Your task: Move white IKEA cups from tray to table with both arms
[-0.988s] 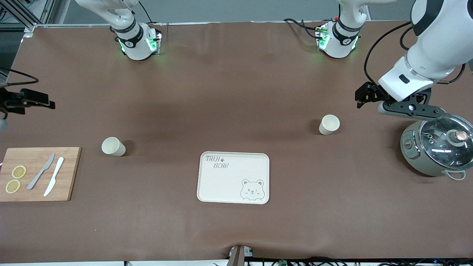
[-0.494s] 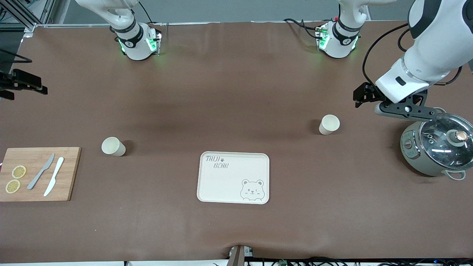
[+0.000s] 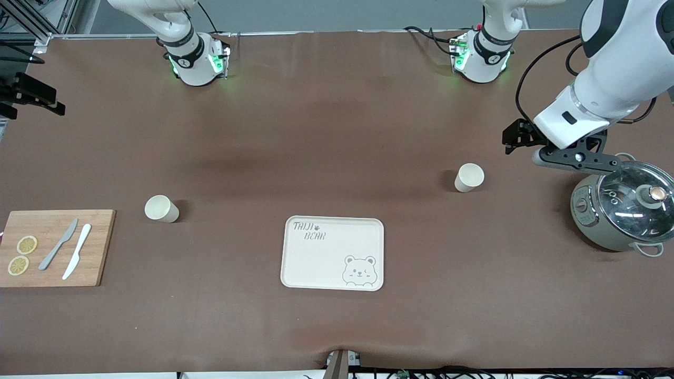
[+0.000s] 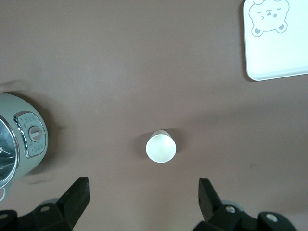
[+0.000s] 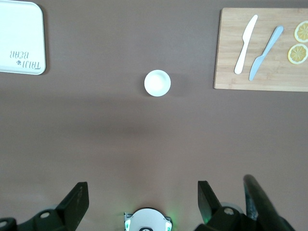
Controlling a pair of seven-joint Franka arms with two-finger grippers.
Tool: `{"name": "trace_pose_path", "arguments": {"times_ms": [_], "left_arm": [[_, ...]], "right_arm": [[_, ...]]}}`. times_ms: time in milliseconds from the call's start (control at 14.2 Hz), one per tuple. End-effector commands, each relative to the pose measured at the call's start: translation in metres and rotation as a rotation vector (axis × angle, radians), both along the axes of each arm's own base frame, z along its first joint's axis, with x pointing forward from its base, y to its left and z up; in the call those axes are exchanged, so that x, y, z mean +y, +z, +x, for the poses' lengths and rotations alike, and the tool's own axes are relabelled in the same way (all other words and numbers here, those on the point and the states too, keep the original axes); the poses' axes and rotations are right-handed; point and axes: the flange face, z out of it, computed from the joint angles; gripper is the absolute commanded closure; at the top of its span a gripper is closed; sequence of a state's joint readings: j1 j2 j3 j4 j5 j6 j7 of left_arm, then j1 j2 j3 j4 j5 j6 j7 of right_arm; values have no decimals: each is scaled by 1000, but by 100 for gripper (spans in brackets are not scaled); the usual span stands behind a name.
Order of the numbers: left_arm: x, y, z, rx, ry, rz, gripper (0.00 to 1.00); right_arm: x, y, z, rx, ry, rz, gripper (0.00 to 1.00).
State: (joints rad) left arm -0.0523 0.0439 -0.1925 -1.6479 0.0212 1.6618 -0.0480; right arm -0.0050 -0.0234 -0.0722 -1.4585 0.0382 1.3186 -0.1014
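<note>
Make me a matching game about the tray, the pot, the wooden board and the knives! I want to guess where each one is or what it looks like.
Things:
1. tray
2. pot
3. wooden board
4. knives

Clues:
a. lying on the wooden board
b. has a glass lid
c. has a bear drawn on it
d. at the right arm's end of the table

Pairs: 1-c, 2-b, 3-d, 4-a

Worktop (image 3: 337, 131) covered by a matte brown sheet, lit evenly from above with soft shadows. A metal frame rail (image 3: 58, 36) borders the worktop's edge along the arms' bases. Cables (image 3: 474, 372) run along the worktop's edge nearest the front camera.
</note>
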Motion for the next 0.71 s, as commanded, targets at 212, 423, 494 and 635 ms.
{"name": "trace_pose_path", "arguments": {"times_ms": [212,423,494,635], "left_arm": [[-3,6,1,6,-3,-5,0],[-2,6,1,6,-2,-5,0],[-2,6,1,6,-2,-5,0],[-1,6,1,6,0,-5,0]], "right_arm": [[-2,-1,-10,-10,-105,-29,0],[0,1,-9,-13,-102,-33,0],[-3,0,-8,-14,-107,-31,0],[-5,-1,-7,-19,-109,-33,0]]}}
